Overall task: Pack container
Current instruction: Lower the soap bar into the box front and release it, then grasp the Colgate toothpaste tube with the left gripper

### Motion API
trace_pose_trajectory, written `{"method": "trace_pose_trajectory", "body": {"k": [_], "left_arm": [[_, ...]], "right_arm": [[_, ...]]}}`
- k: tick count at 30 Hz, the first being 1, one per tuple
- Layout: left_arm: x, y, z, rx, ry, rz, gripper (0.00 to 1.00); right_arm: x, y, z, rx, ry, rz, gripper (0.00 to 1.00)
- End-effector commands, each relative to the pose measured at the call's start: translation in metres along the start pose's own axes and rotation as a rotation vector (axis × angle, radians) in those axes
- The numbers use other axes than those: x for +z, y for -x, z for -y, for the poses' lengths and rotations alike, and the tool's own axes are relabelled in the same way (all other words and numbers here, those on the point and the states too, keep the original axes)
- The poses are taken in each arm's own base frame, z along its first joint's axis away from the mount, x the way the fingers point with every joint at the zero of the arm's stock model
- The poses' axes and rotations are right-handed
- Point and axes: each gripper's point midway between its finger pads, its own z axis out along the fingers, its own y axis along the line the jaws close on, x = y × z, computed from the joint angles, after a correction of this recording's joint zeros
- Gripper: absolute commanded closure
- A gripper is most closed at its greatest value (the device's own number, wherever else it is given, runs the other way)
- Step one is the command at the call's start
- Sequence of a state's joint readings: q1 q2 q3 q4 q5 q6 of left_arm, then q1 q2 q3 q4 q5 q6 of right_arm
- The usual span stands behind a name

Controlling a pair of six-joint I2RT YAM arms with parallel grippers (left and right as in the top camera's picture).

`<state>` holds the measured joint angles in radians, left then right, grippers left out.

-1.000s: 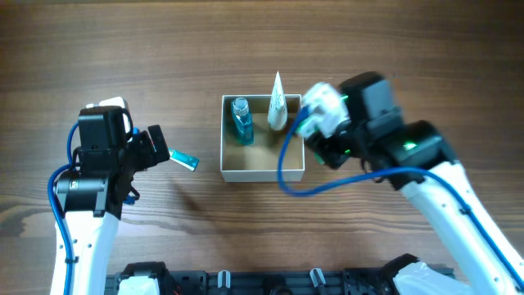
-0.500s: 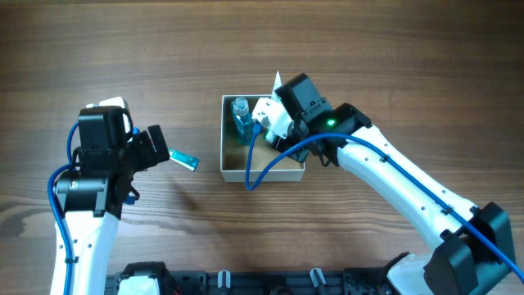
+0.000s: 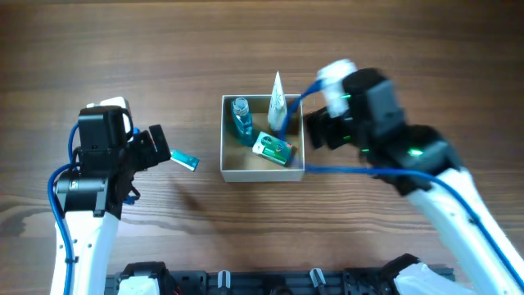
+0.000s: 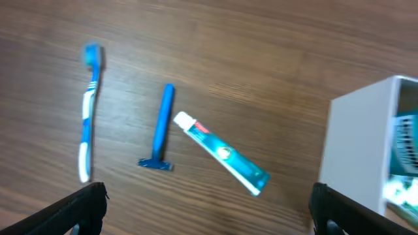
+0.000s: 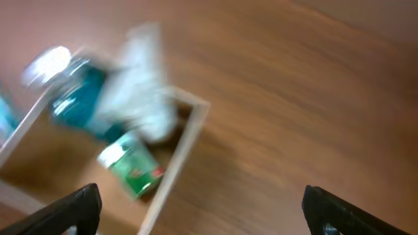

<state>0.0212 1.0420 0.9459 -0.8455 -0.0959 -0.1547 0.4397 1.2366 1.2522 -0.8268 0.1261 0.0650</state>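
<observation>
1. The container [image 3: 262,174] is set mid-desk, partly filled.
2. The jaws of the left gripper [image 4: 209,209] and the right gripper [image 5: 209,212] are spread apart, empty.
3. The razor [image 4: 160,127] may be dragged along if the toothpaste [image 4: 222,153] just beside it is grabbed carelessly.

I see the white-walled cardboard container [image 3: 262,174] mid-bench, blue bottle [image 3: 241,121] and white tube [image 3: 277,102] inside by its far wall, green packet [image 3: 273,148] before them, teal toothpaste tube [image 4: 222,153], blue razor [image 4: 160,127], blue-white toothbrush [image 4: 87,111] outside toward the left edge

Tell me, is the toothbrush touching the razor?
Apart. The left wrist view shows bare table between the toothbrush and the razor.
</observation>
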Motion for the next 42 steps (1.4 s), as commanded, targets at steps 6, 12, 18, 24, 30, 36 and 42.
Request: {"method": "trace_pose_trajectory", "body": {"k": [6,12,18,24,30,36,42], "left_arm": [[0.026,-0.013,0.010,-0.538,0.020,-0.126,0.01],[0.087,-0.030,0.023,-0.576,0.056,-0.268,0.00],[0.129,-0.052,0.027,-0.607,0.097,-0.370,0.00],[0.158,-0.074,0.025,-0.621,0.149,-0.441,0.00],[0.161,-0.088,0.021,-0.718,0.214,-0.485,0.00],[0.158,-0.094,0.016,-0.727,0.249,-0.500,0.00],[0.160,-0.090,0.008,-0.709,0.286,-0.461,0.05]], "right_arm": [[0.012,-0.043,0.092,0.508,-0.107,-0.162,0.00],[0.043,-0.070,0.091,0.506,-0.111,-0.317,0.00],[0.050,-0.075,0.091,0.506,-0.112,-0.343,0.00],[0.049,-0.077,0.091,0.501,-0.112,-0.353,0.00],[0.048,-0.078,0.091,0.481,-0.108,-0.361,0.00],[0.047,-0.081,0.090,0.468,-0.105,-0.375,0.00],[0.046,-0.084,0.087,0.459,-0.093,-0.391,0.00]]}}
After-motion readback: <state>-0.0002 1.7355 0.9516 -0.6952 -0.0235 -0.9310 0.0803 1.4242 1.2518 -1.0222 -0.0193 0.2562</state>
